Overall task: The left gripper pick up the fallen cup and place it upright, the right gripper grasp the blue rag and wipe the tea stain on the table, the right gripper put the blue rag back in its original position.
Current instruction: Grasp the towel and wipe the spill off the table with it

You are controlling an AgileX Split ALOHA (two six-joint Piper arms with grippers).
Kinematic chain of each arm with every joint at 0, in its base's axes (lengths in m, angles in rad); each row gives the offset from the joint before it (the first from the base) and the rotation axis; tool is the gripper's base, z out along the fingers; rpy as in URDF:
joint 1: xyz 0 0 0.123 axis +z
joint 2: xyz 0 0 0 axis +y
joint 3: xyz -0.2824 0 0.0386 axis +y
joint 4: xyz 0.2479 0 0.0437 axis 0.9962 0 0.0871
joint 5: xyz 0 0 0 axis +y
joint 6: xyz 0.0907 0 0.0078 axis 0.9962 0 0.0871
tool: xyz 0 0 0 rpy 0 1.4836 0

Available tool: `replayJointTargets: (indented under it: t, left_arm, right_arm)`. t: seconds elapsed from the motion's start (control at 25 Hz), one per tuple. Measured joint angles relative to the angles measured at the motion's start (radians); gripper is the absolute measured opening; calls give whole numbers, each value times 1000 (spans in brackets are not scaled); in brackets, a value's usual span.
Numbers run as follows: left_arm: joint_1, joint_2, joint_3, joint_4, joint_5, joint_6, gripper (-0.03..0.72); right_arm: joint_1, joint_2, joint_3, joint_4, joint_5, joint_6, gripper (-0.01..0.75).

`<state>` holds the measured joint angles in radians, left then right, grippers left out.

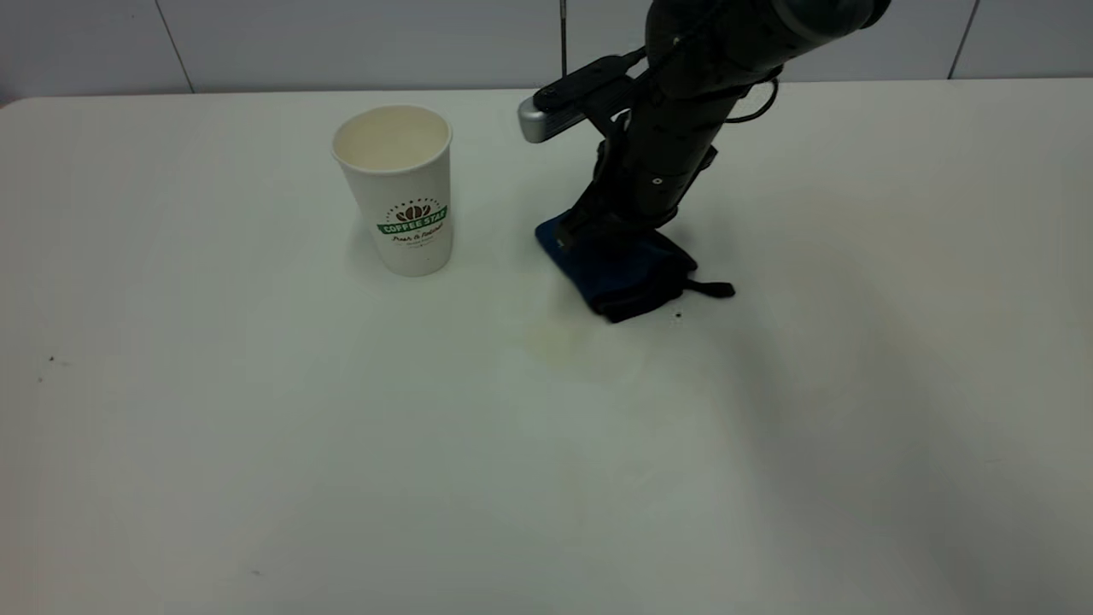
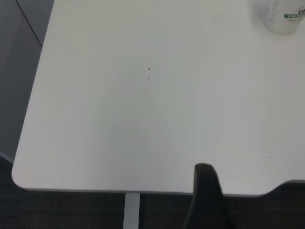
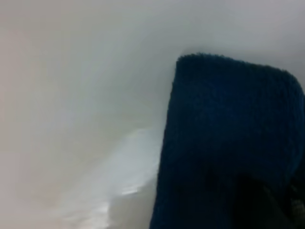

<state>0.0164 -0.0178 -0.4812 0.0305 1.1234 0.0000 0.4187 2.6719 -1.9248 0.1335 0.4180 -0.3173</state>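
The cup (image 1: 401, 190) stands upright on the table (image 1: 256, 444), left of centre, and its lower part shows in the left wrist view (image 2: 286, 16). My right gripper (image 1: 610, 231) is down on the blue rag (image 1: 628, 272) and shut on it, pressing it to the tabletop right of the cup. The rag's black strap sticks out to the right. In the right wrist view the rag (image 3: 228, 143) fills much of the right side. Only a faint yellowish trace of the tea stain (image 1: 555, 342) shows in front of the rag. A dark part of my left gripper (image 2: 206, 195) shows over the table's edge, far from the cup.
A tiny black speck (image 1: 678, 314) lies just in front of the rag. The table's rounded corner and edge (image 2: 28, 176) are close to the left gripper. A tiled wall runs behind the table.
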Motion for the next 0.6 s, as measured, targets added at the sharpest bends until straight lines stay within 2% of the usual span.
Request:
replayJointTargets:
  t: [0.2,0.32,0.48,0.6]
  left_arm:
    - [0,0,0,0,0,0,547]
    - [0,0,0,0,0,0,547]
    - [0,0,0,0,0,0,547]
    - [0,0,0,0,0,0,547]
  right_arm:
    - [55,0,-1,305,138,-283,62]
    - [83,0,-1,372,268,-378,62]
    - [89,0,-3,255,393,-366,62]
    - [64,-5,-10,61,407,-231,62]
